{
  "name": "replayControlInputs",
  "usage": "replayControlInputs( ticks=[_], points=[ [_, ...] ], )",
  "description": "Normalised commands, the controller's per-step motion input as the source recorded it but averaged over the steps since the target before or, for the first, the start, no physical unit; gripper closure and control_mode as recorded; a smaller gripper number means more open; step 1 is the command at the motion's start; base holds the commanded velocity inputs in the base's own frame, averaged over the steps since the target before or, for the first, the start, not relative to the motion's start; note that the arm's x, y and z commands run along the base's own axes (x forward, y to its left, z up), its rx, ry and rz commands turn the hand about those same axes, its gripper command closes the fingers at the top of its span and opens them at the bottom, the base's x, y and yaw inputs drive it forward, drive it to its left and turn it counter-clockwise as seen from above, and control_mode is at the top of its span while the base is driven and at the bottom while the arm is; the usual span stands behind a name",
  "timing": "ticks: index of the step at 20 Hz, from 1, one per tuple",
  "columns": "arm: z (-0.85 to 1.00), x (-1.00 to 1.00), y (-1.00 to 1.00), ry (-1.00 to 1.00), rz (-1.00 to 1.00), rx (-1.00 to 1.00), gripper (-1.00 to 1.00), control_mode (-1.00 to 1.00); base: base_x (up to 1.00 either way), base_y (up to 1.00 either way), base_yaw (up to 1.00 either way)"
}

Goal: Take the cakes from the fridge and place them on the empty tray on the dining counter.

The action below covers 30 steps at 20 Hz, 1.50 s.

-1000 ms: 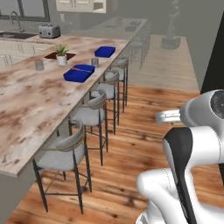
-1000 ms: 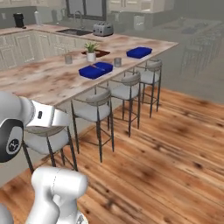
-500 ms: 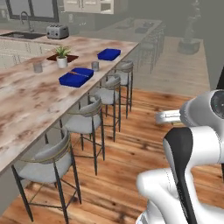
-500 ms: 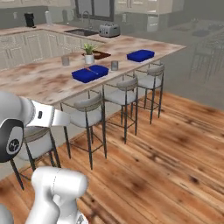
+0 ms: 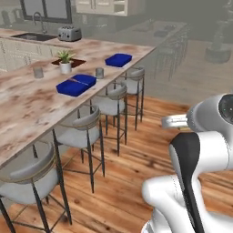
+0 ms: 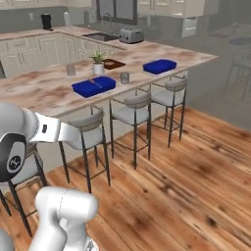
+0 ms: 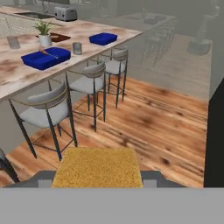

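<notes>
In the hand view a tan-golden square cake (image 7: 97, 167) sits between my gripper's (image 7: 97, 176) dark fingers (image 7: 45, 179), which are shut on its two sides. Ahead to the left runs the beige marbled dining counter (image 5: 27, 102) (image 6: 44, 90) (image 7: 17, 74). On it lie deep blue trays: a nearer one with a utensil across it and a single one further along (image 5: 118, 59) (image 6: 160, 65) (image 7: 103, 39). A tall dark slab (image 7: 215, 127) at the hand view's right edge may be the fridge; I cannot tell.
Grey-cushioned metal stools (image 5: 84, 134) (image 6: 130, 113) (image 7: 43, 114) line the counter's near side over a wooden floor (image 6: 186, 176). A potted plant (image 5: 65, 61), two small cups (image 5: 99, 72) and a dark brown board (image 6: 113, 63) stand by the trays. A toaster (image 5: 69, 33) and sink (image 5: 35, 36) are behind.
The whole picture has shifted in both base views, so the base has moved; the counter and stools now show from a different angle. The arm holds its pose.
</notes>
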Motion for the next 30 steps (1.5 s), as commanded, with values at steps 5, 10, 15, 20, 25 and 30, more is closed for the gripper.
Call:
replayControlInputs(
  ticks=[5, 10, 15, 20, 25, 30],
  points=[
    [0.00, 0.00, 0.00, 0.00, 0.00, 0.00, 1.00, 1.00, 0.33, -0.80, 0.23],
    [0.00, 0.00, 0.00, 0.00, 0.00, 0.00, 1.00, 1.00, 0.32, -0.82, 0.23],
    [0.00, 0.00, 0.00, 0.00, 0.00, 0.00, 1.00, 1.00, 0.32, -0.83, 0.23],
    [0.00, 0.00, 0.00, 0.00, 0.00, 0.00, 1.00, 1.00, 0.32, -0.81, 0.23],
    [0.00, 0.00, 0.00, 0.00, 0.00, 0.00, 1.00, 1.00, 0.32, -0.81, 0.23],
    [0.00, 0.00, 0.00, 0.00, 0.00, 0.00, 1.00, 1.00, 0.35, -0.73, 0.23]
  ],
)
